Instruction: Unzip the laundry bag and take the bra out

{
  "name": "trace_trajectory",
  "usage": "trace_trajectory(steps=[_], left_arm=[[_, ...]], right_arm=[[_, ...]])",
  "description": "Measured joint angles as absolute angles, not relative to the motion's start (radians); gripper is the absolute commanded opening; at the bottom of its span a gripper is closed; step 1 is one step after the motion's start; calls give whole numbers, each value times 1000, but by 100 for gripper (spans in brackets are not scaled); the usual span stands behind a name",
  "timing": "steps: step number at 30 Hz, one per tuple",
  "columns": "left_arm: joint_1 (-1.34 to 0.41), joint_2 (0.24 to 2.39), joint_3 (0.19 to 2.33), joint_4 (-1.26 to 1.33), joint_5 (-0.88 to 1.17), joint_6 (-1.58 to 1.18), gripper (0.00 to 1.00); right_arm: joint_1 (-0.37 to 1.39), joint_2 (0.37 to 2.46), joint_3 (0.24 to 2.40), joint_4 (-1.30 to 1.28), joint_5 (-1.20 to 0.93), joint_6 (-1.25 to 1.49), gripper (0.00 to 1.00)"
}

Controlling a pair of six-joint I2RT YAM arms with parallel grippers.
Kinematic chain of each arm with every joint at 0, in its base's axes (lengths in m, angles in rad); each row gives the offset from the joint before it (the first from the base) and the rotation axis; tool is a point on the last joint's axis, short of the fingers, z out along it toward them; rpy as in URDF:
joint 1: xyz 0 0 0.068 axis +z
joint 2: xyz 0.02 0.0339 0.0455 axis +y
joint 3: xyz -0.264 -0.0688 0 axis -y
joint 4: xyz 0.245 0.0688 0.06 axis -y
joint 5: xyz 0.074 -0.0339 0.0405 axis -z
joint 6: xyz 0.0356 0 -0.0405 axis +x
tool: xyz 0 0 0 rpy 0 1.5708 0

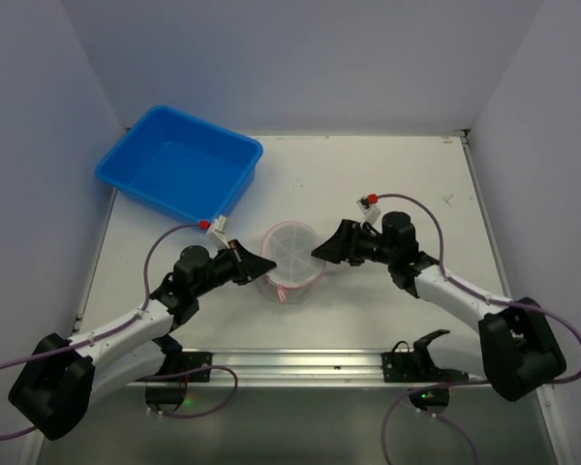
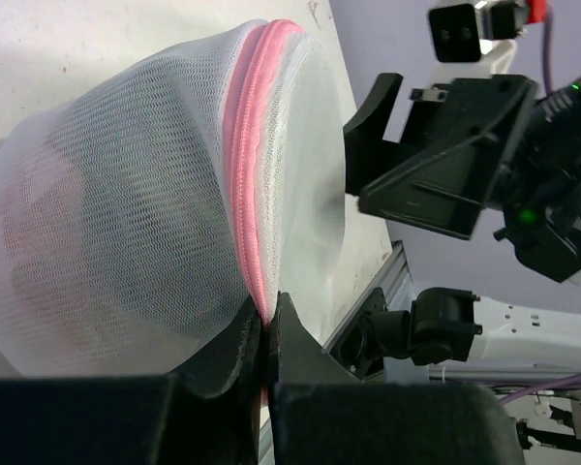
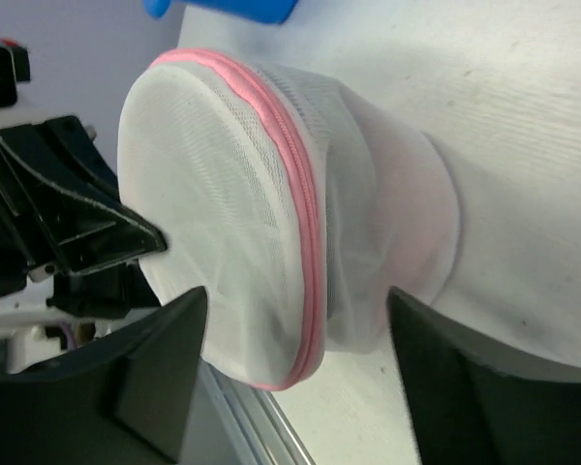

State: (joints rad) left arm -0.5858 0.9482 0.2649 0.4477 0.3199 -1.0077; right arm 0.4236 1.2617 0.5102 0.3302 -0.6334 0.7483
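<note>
The laundry bag [image 1: 292,254], a round white mesh pouch with a pink zip, sits mid-table between both arms. My left gripper [image 1: 264,265] is shut on the pink zip seam at the bag's left side; in the left wrist view the fingertips [image 2: 268,315] pinch the zip [image 2: 244,174]. My right gripper [image 1: 321,252] is open at the bag's right side; its fingers [image 3: 155,358] straddle the bag [image 3: 271,213] without closing. The bra shows only as a faint pink mass [image 3: 407,203] inside the mesh.
A blue tub [image 1: 179,163] stands at the back left of the white table [image 1: 387,174]. A metal rail [image 1: 290,363] runs along the near edge between the arm bases.
</note>
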Motion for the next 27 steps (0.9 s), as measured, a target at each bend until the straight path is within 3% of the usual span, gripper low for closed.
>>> trace_trajectory(steps=[5,14,18,27], left_arm=[[-591,946,265,445,287,-1038,0],[-604,969,289,424,233,-1091,0],[-606,987,309,421,210,-1125,0],[-606,992,311,419,178,-1209,0]], right_arm=[[439,1031,509,187,-418,678,81],[618,703,471,86,-216,624,43],[706,754,467,98,-194,628,35],[857,1052,469,172,-175,630,35]])
